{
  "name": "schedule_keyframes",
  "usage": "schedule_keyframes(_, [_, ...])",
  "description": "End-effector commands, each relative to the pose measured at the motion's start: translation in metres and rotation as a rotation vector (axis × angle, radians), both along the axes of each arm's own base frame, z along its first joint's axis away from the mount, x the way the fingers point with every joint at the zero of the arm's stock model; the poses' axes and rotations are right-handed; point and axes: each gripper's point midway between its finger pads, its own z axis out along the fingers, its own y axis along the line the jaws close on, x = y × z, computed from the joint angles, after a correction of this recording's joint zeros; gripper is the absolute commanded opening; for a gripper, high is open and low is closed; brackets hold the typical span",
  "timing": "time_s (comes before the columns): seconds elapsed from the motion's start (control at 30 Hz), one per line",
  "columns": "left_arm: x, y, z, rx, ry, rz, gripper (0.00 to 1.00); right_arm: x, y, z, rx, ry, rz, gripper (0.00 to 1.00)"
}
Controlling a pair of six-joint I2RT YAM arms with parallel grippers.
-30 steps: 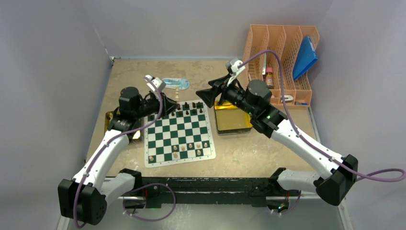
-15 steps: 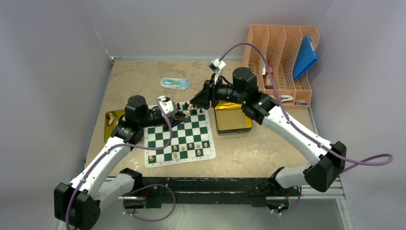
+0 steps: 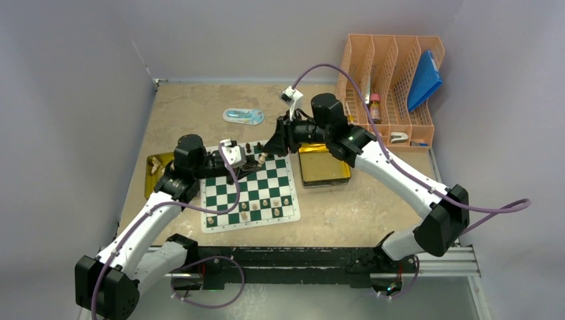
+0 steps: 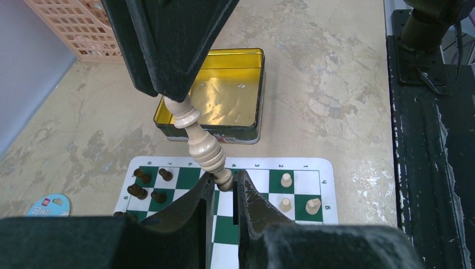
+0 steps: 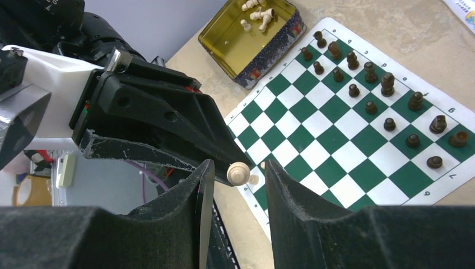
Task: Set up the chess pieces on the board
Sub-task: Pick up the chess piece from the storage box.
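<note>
The green-and-white board (image 3: 230, 200) (image 5: 330, 145) lies between the arms. Dark chess pieces (image 5: 364, 84) fill its far rows and a few cream ones (image 3: 265, 203) (image 4: 286, 179) stand near the front. Above the far edge my left gripper (image 3: 255, 161) (image 4: 224, 179) is shut on the thin end of a cream piece (image 4: 201, 148) (image 3: 262, 159). That piece slants up to my right gripper (image 3: 268, 149) (image 5: 238, 165). Its jaws stand around the piece's other end (image 5: 239, 172), with a gap showing on each side.
An empty gold tin (image 3: 323, 170) (image 4: 235, 95) sits right of the board. A second gold tin (image 3: 154, 170) (image 5: 246, 39) on the left holds loose cream pieces. An orange rack (image 3: 390, 87) stands at the back right, and a blue packet (image 3: 243, 116) lies behind the board.
My right arm moved lower above the board's far edge and its jaws narrowed around the cream piece. My left gripper carried the piece down and to the right to meet it.
</note>
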Motion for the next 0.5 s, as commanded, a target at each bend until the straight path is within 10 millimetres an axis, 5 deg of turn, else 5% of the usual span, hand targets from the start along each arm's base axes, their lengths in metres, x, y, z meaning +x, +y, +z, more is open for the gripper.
schedule_keyframes(0.0, [-0.007,-0.004,0.009,-0.014,-0.069,-0.052,0.0,-0.004,0.003,0.018,0.035,-0.008,0.04,0.4])
schedule_keyframes(0.17, [-0.008,-0.004,0.008,-0.015,-0.068,-0.054,0.0,-0.006,0.004,0.003,0.011,0.018,0.057,0.37])
schedule_keyframes(0.47, [0.009,0.0,0.004,-0.017,-0.032,0.041,0.0,-0.008,0.001,0.008,0.037,-0.022,0.055,0.19])
